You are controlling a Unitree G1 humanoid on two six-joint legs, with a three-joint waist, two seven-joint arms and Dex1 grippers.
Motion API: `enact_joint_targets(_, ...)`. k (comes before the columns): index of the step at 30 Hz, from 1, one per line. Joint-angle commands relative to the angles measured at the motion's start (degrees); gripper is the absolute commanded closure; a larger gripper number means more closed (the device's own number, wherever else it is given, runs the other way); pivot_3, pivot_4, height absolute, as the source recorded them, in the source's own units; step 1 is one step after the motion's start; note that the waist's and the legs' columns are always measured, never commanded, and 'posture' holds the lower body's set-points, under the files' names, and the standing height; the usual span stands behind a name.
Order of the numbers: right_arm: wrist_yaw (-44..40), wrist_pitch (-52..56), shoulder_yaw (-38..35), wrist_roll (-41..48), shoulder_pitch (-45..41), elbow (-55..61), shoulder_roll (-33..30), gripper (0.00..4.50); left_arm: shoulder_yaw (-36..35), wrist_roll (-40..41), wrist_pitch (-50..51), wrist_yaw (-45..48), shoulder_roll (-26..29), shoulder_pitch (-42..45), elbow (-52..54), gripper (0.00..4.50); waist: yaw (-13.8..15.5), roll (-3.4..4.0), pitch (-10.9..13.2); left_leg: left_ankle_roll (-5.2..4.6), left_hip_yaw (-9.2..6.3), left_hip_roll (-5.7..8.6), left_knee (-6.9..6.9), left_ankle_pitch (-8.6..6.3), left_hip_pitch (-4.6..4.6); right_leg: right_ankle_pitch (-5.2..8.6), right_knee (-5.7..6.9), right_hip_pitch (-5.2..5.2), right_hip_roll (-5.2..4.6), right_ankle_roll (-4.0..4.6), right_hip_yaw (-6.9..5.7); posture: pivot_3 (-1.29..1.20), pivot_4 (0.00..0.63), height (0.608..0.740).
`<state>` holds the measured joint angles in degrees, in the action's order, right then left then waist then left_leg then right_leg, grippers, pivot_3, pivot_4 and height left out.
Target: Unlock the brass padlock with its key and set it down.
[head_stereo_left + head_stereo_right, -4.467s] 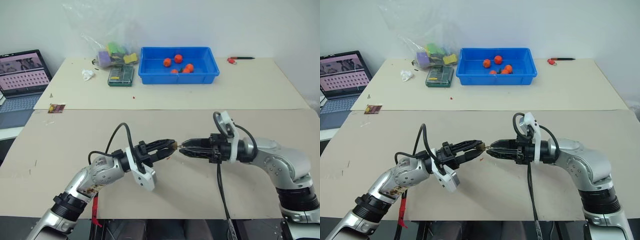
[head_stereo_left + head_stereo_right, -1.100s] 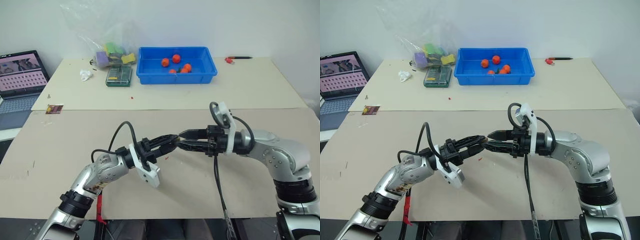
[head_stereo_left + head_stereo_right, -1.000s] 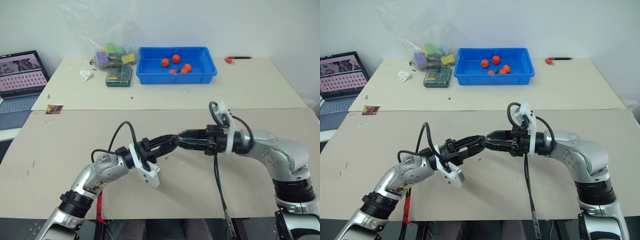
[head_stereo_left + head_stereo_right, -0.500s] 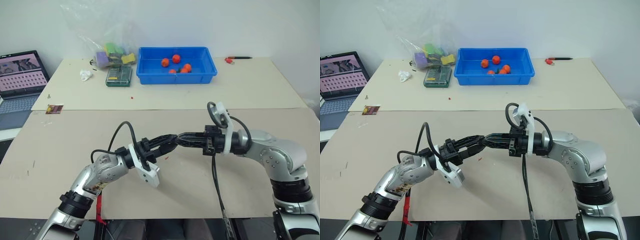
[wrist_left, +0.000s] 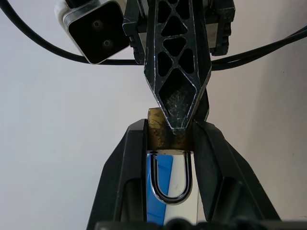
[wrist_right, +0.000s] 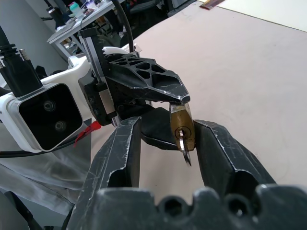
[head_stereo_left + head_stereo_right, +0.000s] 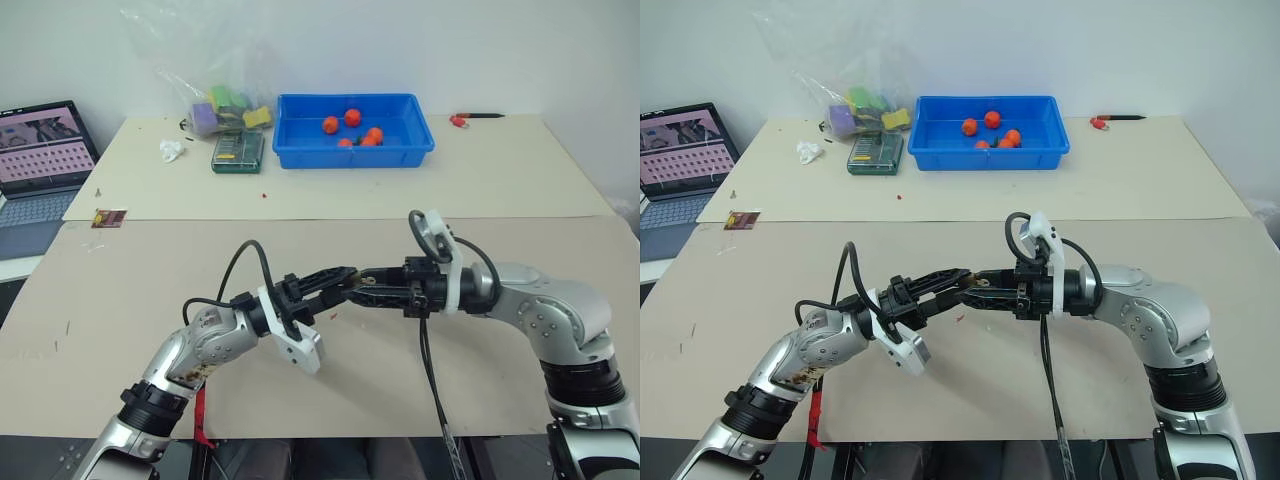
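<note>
Brass padlock [image 6: 181, 124] sits clamped in my left gripper [image 5: 169, 143] above the table, key [image 6: 184, 152] protruding toward my right gripper [image 6: 169, 148], whose parted fingers straddle it, gripping nothing.

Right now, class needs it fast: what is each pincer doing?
Left pincer: closed on the brass padlock.
Right pincer: open, fingers either side of the key in the padlock, not gripping it.

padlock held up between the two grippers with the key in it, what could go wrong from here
The key sits in the brass padlock with the right gripper open around it, not pinching: it could slip out and drop to the table. The left gripper clamps only the small body in mid-air, so a twist might knock it loose.
</note>
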<state>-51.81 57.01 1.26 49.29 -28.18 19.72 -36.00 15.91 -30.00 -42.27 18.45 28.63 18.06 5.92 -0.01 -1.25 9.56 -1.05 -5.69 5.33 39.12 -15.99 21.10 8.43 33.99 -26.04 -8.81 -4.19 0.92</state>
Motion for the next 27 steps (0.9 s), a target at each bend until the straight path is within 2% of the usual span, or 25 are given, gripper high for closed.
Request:
enact_joint_targets(1,-0.6,-0.7,-0.7,1.2,0.1,1.3,0.1,2.86,-0.6,0.9,0.1,-0.4,-0.3,0.5,2.0,3.66,0.0,0.0,0.0,0.0,0.01,0.0,0.0,0.0,0.0,0.0,0.0,0.0,0.0,0.0,0.0,0.0,0.15,0.74)
enact_joint_targets(6,-0.9,-0.4,-1.0,1.2,0.2,1.0,0.0,4.33,-0.6,1.0,0.1,-0.3,-0.3,0.5,2.2,3.66,0.0,0.0,0.0,0.0,0.01,0.0,0.0,0.0,0.0,0.0,0.0,0.0,0.0,0.0,0.0,0.0,0.15,0.74)
enact_joint_targets(20,-0.5,-0.4,-0.9,0.9,-0.3,1.9,-0.3,4.34,-0.6,3.1,1.0,0.6,-0.2,-0.3,1.3,3.66,0.0,0.0,0.0,0.0,0.01,0.0,0.0,0.0,0.0,0.0,0.0,0.0,0.01,0.0,0.0,0.0,0.15,0.74)
enact_joint_targets(22,-0.5,-0.4,-0.8,0.8,-0.4,1.8,-0.3,4.34,-0.2,4.7,1.0,1.4,0.0,-0.6,0.8,2.64,0.0,0.0,0.0,0.0,0.0,-0.01,0.0,0.0,0.0,0.0,0.0,0.0,0.01,0.0,0.0,0.0,0.15,0.74)
enact_joint_targets(24,-0.5,-0.4,-0.8,0.8,-0.3,1.8,-0.3,4.34,-0.2,5.8,1.1,1.9,0.1,-1.0,0.3,2.13,0.0,0.0,0.0,0.0,-0.02,-0.01,0.0,0.0,0.0,0.0,0.0,0.0,0.01,0.0,0.0,0.0,0.15,0.74)
enact_joint_targets(25,-0.6,-0.5,-0.7,0.8,-0.3,1.8,-0.3,4.34,-0.2,6.2,1.3,1.9,0.2,-1.2,0.1,1.59,0.0,0.0,0.0,0.0,-0.03,-0.02,0.0,0.0,0.0,0.0,0.0,0.0,0.01,0.0,0.0,0.0,0.15,0.74)
enact_joint_targets(26,-0.6,-0.5,-0.7,0.8,-0.3,1.8,-0.3,4.34,-0.2,6.7,1.4,2.0,0.2,-1.4,-0.3,1.36,0.0,0.0,0.0,0.0,-0.04,-0.02,0.0,0.0,0.0,0.0,0.0,0.0,0.01,0.0,0.01,0.0,0.15,0.74)
enact_joint_targets(27,-0.7,-0.6,-0.7,0.8,-0.3,1.7,-0.3,4.34,-0.1,7.2,1.4,2.2,0.4,-1.6,-0.8,0.91,0.0,0.0,0.0,0.0,-0.04,-0.01,0.0,0.0,0.0,0.0,0.0,0.0,0.01,0.0,0.0,0.0,0.15,0.74)
